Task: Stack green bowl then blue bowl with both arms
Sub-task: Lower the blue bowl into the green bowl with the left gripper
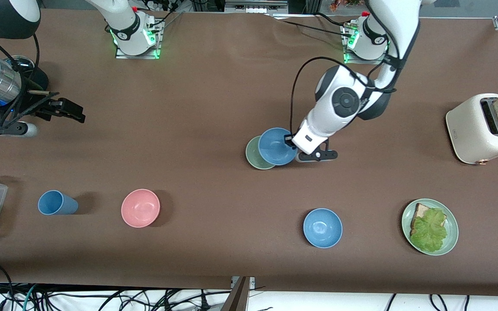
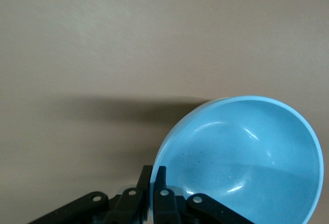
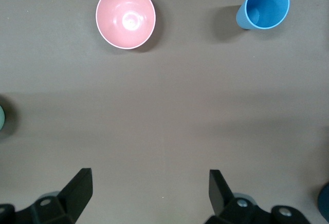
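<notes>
We see the left gripper [image 1: 293, 142] clamping the matte slate-blue bowl's [image 1: 276, 146] rim above the sage-green bowl [image 1: 254, 153]; the right gripper [image 3: 150, 188] waits, jaws spread.

Pink bowl [image 1: 140, 207], blue cup [image 1: 57, 203], toaster [image 1: 482, 129], plate [image 1: 430, 227]
</notes>
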